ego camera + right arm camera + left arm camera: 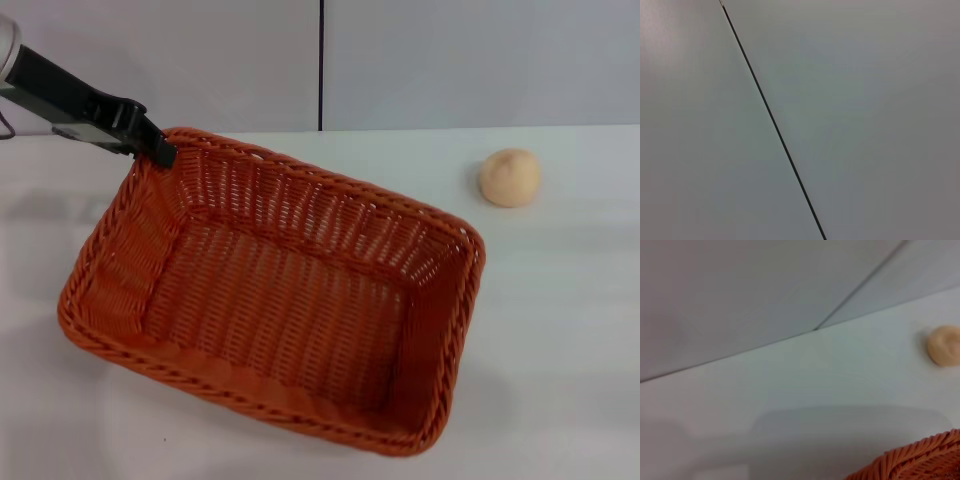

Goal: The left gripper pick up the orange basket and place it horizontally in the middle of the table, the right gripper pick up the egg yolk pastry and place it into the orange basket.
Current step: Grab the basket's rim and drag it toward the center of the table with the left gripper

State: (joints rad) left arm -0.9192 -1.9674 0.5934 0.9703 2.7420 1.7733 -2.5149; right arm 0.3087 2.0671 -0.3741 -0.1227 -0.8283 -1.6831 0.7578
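Observation:
The orange basket fills the middle and left of the head view, lying at a slant across the white table, its inside empty. My left gripper reaches in from the far left and is shut on the braided rim at the basket's far left corner. A piece of that rim shows in the left wrist view. The egg yolk pastry, a small pale-tan ball, sits on the table at the far right, apart from the basket; it also shows as the pastry from the left wrist. The right gripper is out of view.
A grey wall with a dark vertical seam stands behind the table. The right wrist view holds only that wall and the seam. Bare tabletop lies between the basket and the pastry.

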